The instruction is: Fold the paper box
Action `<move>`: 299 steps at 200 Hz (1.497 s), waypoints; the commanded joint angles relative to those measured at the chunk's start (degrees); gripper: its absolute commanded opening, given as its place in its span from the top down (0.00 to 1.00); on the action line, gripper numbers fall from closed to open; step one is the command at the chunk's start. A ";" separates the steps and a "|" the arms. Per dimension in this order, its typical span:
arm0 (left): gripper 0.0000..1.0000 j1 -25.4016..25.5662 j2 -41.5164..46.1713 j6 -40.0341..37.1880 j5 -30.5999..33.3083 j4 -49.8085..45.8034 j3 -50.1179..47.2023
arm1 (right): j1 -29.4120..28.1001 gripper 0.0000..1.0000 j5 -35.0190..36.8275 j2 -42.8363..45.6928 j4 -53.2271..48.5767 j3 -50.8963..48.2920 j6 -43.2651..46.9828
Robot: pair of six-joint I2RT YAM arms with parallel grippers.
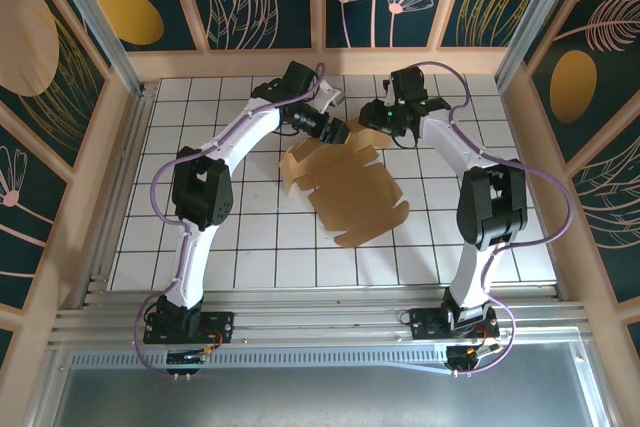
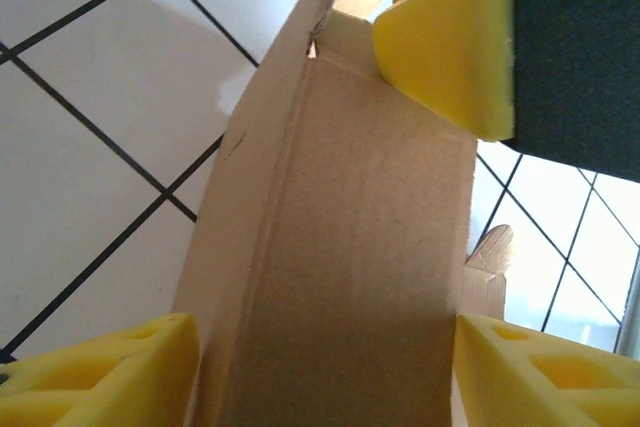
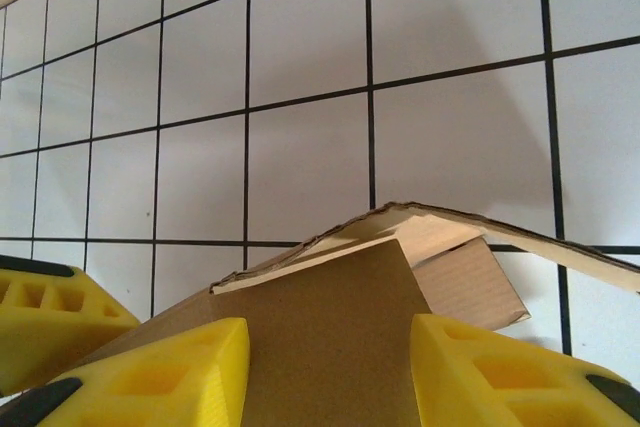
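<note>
Paper box [image 1: 350,192] is an unfolded brown sheet lying mid-counter [image 1: 250,247], long axis roughly 11 to 5 o'clock in the top view. Both hands sit at its 12 o'clock edge, near each other: left hand [image 1: 336,131] on the 11 o'clock side, right hand [image 1: 368,121] on the 1 o'clock side, so the bulk of the sheet lies toward 6 o'clock from both. Left wrist view: a lifted flap runs up between the left fingers [image 2: 100,372], filling the gap; can't tell if clamped or just bracketed. Right wrist view: a raised panel sits between the right fingers [image 3: 190,367], far edge peaked off the tiles; grip likewise unclear. Both arms equally near, so the next fold likely turns on that shared far flap, pushed toward 6 o'clock.
</note>
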State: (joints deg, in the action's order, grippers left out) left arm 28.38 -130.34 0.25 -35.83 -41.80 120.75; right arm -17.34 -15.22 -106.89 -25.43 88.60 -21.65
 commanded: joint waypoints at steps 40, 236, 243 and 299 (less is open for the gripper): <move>0.33 -0.39 3.01 -0.69 0.61 2.58 -2.83 | 0.11 0.64 -5.18 0.41 3.52 -1.90 -2.41; 0.07 -0.35 14.40 -2.34 2.38 7.12 -8.92 | 2.68 0.52 -17.90 3.45 11.01 -7.78 -6.70; 0.05 -0.35 15.70 -2.56 3.12 7.32 -10.09 | 2.67 0.52 -18.12 3.36 11.02 -7.73 -6.59; 0.01 -0.43 18.59 -7.16 21.17 2.67 -15.55 | 2.73 0.52 -18.57 2.93 10.28 -6.96 -5.33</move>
State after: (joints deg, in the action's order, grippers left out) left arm 28.38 -110.10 -3.49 -26.04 -35.40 106.96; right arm -14.96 -32.91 -105.82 -14.76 80.77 -28.64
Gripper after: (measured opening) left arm 0.990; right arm 0.478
